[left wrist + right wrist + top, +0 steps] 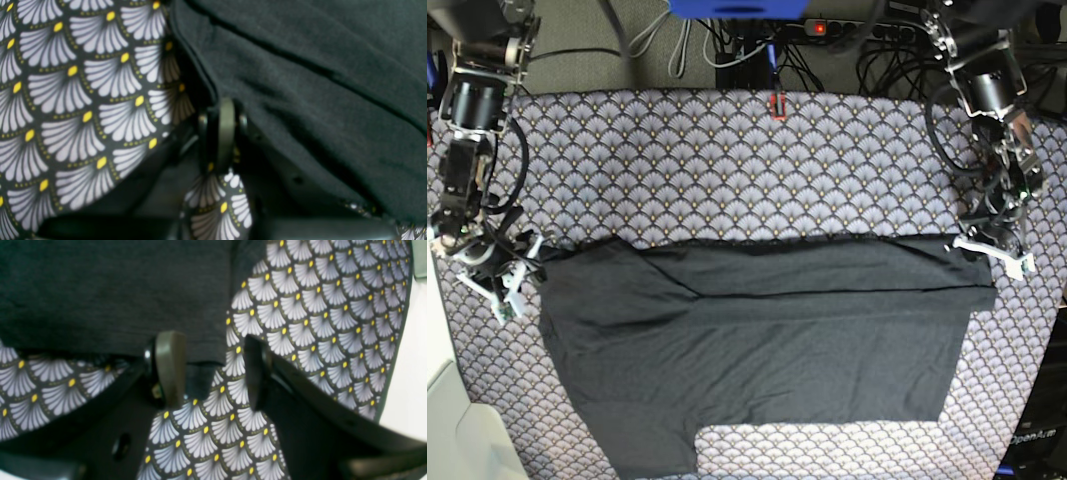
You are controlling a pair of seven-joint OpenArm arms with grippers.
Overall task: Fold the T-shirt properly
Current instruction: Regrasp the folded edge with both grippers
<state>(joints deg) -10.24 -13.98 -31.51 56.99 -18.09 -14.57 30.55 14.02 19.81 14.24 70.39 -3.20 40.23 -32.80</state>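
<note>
The dark charcoal T-shirt [757, 340] lies spread on the scallop-patterned cloth [727, 170], plain side up, with a band folded over along its far edge. My right gripper [211, 373] is open, its fingers [170, 370] either side of the shirt's corner [200, 350]; in the base view it [507, 275] is at the shirt's left end. My left gripper [220, 133] is shut at the shirt's edge [300, 100], with the fabric draped over one finger; in the base view it [995, 255] is at the shirt's right far corner.
Cables and a power strip [827, 28] run along the back. A small red item [778, 104] sits at the cloth's far edge. A white surface [452, 430] borders the cloth at front left. The cloth's right edge [1055, 330] is close to the left arm.
</note>
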